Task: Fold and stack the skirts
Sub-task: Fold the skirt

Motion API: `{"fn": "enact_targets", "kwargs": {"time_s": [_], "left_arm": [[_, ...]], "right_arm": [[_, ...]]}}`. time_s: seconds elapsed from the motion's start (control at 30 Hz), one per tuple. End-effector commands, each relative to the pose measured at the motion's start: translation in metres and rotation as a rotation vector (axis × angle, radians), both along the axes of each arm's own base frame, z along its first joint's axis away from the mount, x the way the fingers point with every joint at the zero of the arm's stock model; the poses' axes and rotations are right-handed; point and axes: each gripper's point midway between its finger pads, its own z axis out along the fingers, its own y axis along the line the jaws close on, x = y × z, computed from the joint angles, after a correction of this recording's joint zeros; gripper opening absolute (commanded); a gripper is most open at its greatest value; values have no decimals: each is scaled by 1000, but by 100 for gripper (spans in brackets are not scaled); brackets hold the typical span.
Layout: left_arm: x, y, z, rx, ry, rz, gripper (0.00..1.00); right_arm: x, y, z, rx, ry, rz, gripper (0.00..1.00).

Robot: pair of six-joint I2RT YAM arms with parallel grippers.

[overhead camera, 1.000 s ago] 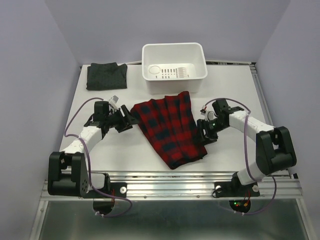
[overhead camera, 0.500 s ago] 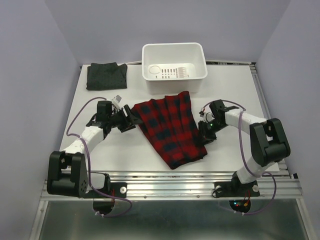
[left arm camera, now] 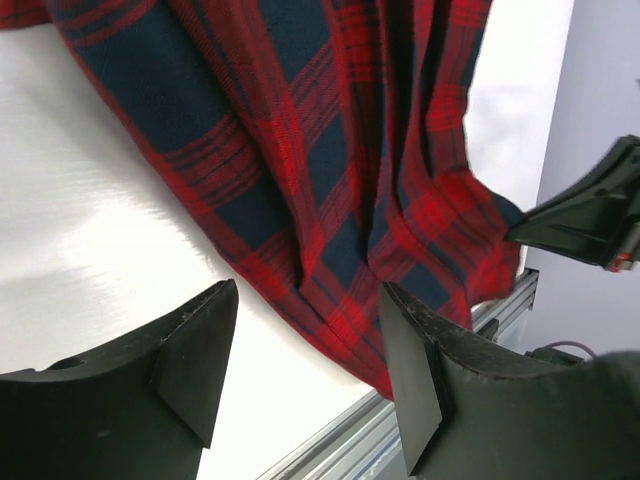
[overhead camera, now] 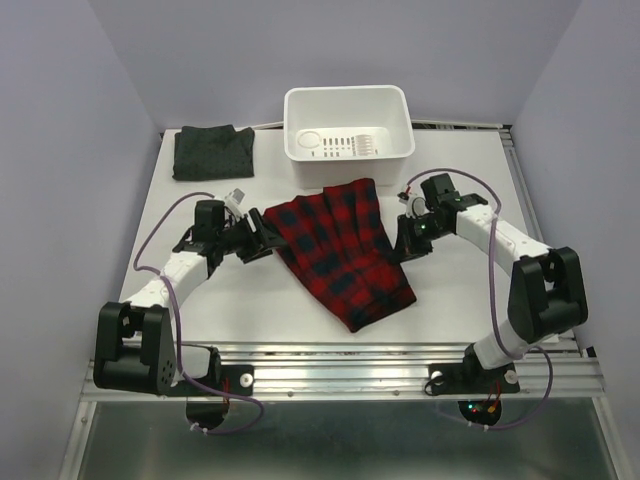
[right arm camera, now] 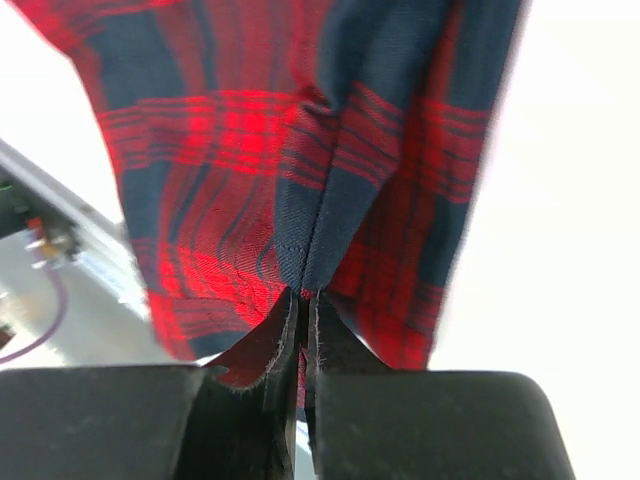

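Pale lilac walls enclose a white table [overhead camera: 460,170], and a white plastic tub [overhead camera: 346,92] stands at its far edge. We use the tub as our reference.

The plaid skirt [overhead camera: 340,250] lies just in front of the tub and fans out toward the arms. It is soft woven cloth in red and dark navy, with loose lengthwise pleats, and it is not yet folded. The charcoal grey skirt [overhead camera: 212,152], finely dotted, lies left of the tub as a flat, squared bundle. We judge it already folded and set there as the base of the stack.

The right gripper [right arm camera: 303,330], in front of the tub and to its right, has its fingers pressed together on a ridge of the plaid skirt's edge. The cloth tents up from the pinch. The left gripper [left arm camera: 310,370], in front of the tub and to its left, has its fingers spread with nothing between them, just beside the skirt's opposite corner.

We judge one edge secured and the other hand positioned to take its side, so the limp cloth can be drawn flat for folding.
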Motion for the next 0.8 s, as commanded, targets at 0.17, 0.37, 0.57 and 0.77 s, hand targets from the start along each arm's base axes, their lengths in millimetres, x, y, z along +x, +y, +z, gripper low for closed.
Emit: {"fn": "enact_targets", "kwargs": {"time_s": [0.17,0.37,0.57,0.77], "left_arm": [[11,-32,69,27,-281,-154,68],[12,-69,88,35,-335,-232,56],[16,-105,48,-2,-219,-263,52],[26,-110,-8,41,-82,-269,52]], "right_arm": [[-16,-24,-78,-165,104,-3,1],[-13,-29,-106,-215,156,-42,1],[-21,-32,-120,-231,204,-105,1],[-11,-19,-95,-144,134,-121,1]]}}
